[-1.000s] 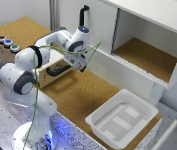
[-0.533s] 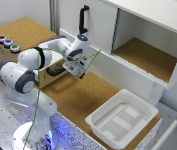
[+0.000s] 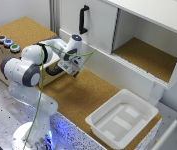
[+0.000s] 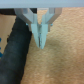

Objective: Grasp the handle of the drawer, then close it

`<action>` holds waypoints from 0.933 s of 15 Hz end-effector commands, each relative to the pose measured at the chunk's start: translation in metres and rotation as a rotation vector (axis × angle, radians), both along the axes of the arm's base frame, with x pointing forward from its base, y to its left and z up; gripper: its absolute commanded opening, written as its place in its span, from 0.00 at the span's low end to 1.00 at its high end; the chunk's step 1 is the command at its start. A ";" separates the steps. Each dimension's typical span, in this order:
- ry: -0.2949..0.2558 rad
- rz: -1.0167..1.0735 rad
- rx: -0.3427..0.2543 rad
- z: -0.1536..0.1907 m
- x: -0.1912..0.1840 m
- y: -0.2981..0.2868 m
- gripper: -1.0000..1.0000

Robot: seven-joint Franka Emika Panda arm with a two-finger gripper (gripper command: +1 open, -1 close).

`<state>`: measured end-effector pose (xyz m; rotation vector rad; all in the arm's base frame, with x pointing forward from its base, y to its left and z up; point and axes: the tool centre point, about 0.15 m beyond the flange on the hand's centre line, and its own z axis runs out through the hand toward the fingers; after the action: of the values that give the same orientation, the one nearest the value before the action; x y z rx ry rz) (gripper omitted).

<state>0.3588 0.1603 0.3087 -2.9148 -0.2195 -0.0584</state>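
The pincer (image 4: 40, 40), fingers together and empty, could push the drawer shut without gripping the handle (image 3: 54, 71).

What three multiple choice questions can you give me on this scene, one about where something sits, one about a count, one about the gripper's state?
1. Where is the white plastic tub?
A. on the cork surface near the exterior view's lower right
B. inside the open cabinet compartment
C. on the box with the buttons

2. How many round buttons are on the box top?
A. one
B. three
C. five

3. How are the gripper fingers?
A. spread wide
B. clamped on the tub
C. closed together, holding nothing

Answers: 1 A, the tub rests there on the cork. 2 B, three lie in a row. 3 C, the wrist view shows the fingertips meeting.
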 end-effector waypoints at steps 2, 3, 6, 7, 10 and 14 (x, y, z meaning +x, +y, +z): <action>0.029 0.061 -0.032 0.006 0.001 0.085 0.00; 0.021 0.085 -0.028 0.008 -0.001 0.098 0.00; -0.001 0.153 -0.010 0.010 -0.005 0.134 0.00; -0.006 0.179 -0.002 0.010 -0.006 0.146 0.00; -0.023 0.227 0.021 0.012 -0.010 0.169 0.00; -0.063 0.113 -0.055 0.039 -0.014 0.127 0.00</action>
<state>0.3389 0.3015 0.3257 -2.8467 -0.4901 -0.1155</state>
